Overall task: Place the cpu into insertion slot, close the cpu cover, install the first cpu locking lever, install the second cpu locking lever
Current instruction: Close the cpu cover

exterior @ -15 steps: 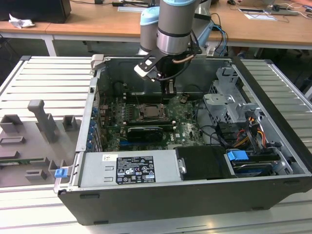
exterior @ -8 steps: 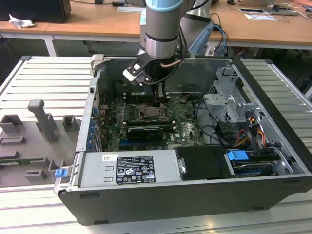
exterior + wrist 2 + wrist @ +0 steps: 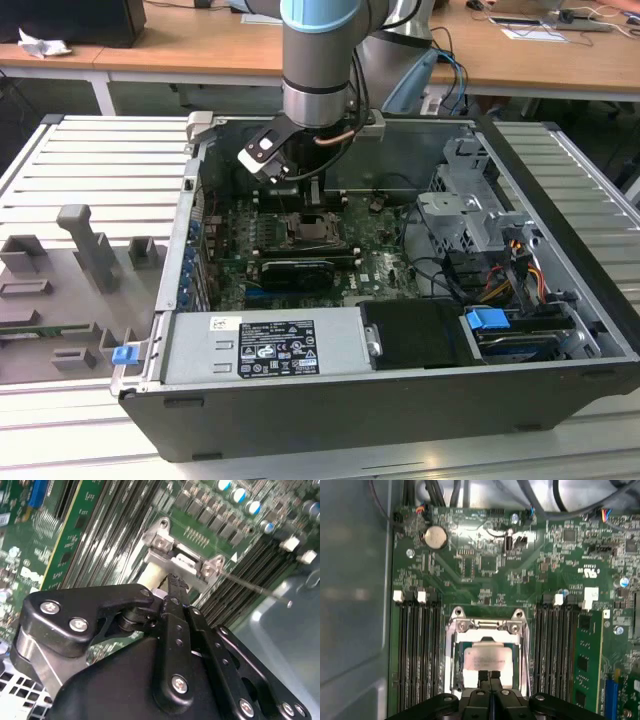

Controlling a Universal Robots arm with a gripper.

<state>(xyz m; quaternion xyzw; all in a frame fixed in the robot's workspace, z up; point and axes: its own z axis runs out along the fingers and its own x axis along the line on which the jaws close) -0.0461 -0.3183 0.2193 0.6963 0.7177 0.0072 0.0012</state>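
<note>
The cpu lies flat in the insertion slot, its silver-tan face showing through the window of the cpu cover, which lies down over it. My gripper is shut with nothing between its fingers, the tips just above the cpu's near edge. In the second wrist view the joined fingertips reach the cover's hinged end, and a thin locking lever rod sticks out sideways from it. In the exterior view the gripper hangs inside the open case right behind the slot.
Long black memory slot bars flank the socket on both sides. A green card stands beside them. The case holds a grey power supply, a drive cage and cables. Grey fixtures stand on the table at the exterior view's left.
</note>
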